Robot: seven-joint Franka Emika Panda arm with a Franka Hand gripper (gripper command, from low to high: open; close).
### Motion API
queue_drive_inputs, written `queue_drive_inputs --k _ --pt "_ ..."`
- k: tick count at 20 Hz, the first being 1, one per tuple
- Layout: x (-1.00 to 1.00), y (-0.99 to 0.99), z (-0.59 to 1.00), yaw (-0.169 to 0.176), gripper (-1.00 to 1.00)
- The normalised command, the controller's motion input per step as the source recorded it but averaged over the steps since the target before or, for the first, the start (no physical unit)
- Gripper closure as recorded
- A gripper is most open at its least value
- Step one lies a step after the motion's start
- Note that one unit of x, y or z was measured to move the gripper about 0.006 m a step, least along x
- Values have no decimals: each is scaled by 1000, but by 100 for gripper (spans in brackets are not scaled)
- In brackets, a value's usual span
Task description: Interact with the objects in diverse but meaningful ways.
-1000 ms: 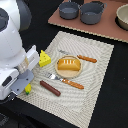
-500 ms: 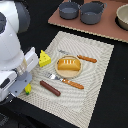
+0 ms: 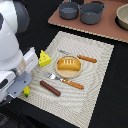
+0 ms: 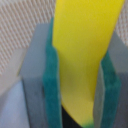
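Observation:
In the wrist view my gripper [image 4: 80, 90] is shut on the yellow banana [image 4: 85, 50], which stands between the teal pads [image 4: 51, 80]. In the exterior view the gripper is at that view's left edge of the mat; only the banana's tip [image 3: 26, 91] shows below it. The yellow cheese wedge [image 3: 45, 58] lies close beside the arm. The orange-brown bun with white stripes [image 3: 68, 64] sits mid-mat on a small plate. The reddish-brown sausage [image 3: 50, 88] lies near the mat's front edge.
An orange-handled fork [image 3: 67, 81] and knife [image 3: 86, 58] flank the bun on the woven mat [image 3: 95, 95]. Two grey pots [image 3: 69, 10] [image 3: 92, 13] and a bowl [image 3: 122, 16] stand on a brown board at the back.

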Motion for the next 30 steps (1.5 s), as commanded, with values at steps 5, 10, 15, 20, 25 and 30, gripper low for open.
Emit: queue_drive_inputs --k 5,10,15,20,25,30 --pt "555 702 870 47 100" --pt "436 826 437 66 100" --pt "371 845 240 81 100" --pt "455 871 258 76 100" --pt "445 874 192 68 100" --pt "426 864 130 65 100"
